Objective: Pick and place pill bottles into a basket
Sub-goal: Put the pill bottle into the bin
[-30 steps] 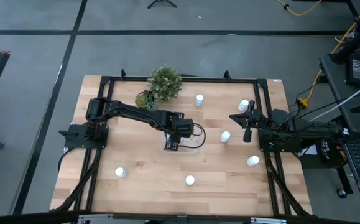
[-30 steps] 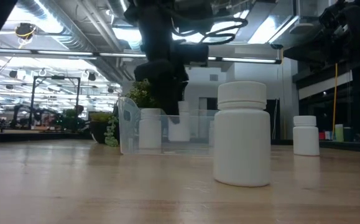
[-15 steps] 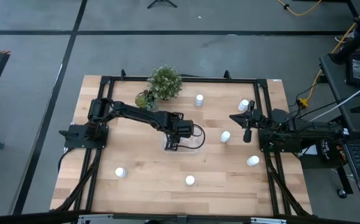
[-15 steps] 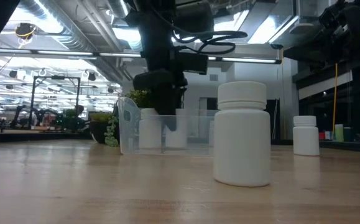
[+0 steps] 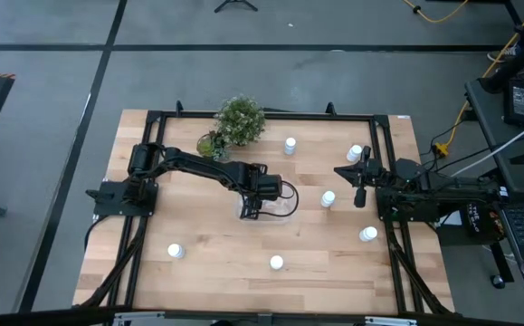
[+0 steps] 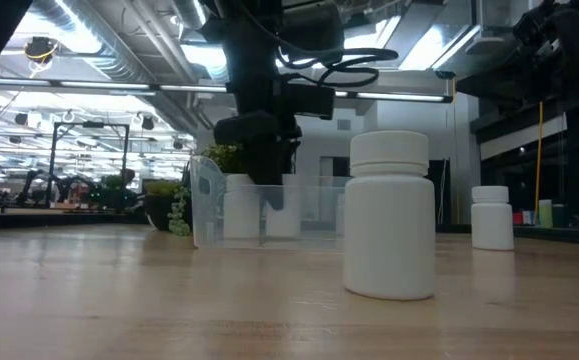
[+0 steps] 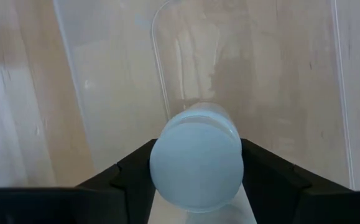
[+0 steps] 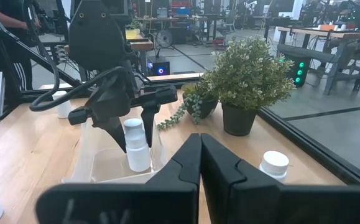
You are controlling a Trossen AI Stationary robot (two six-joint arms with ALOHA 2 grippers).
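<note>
The clear basket (image 5: 280,206) stands mid-table and also shows in the low view (image 6: 319,210). My left gripper (image 5: 252,206) reaches down into the basket's left end and is opening around a white pill bottle (image 8: 136,146). In the low view another bottle (image 6: 241,207) shows through the basket's wall; I cannot tell whether it is inside. Loose bottles stand upright on the table, at the far side (image 5: 290,145), right of the basket (image 5: 328,198) and at the near edge (image 5: 277,263). My right gripper (image 5: 359,192) is shut and empty at the table's right side. My left gripper has the bottle's cap (image 7: 195,165) loosely between its two fingers (image 7: 133,174), one on each side. The fingers come from above, pointing down. The bottle (image 6: 284,212) stands upright below them, inside the basket, its base low by the floor.
A potted green plant (image 5: 239,120) stands at the far edge, behind the basket. More bottles stand at the far right (image 5: 355,153), near right (image 5: 368,234) and near left (image 5: 176,251). A black frame (image 5: 262,114) runs around the table.
My left gripper has gone down with the bottle into the basket, then stopped. The bottle has stayed upright between the loosening fingers.
</note>
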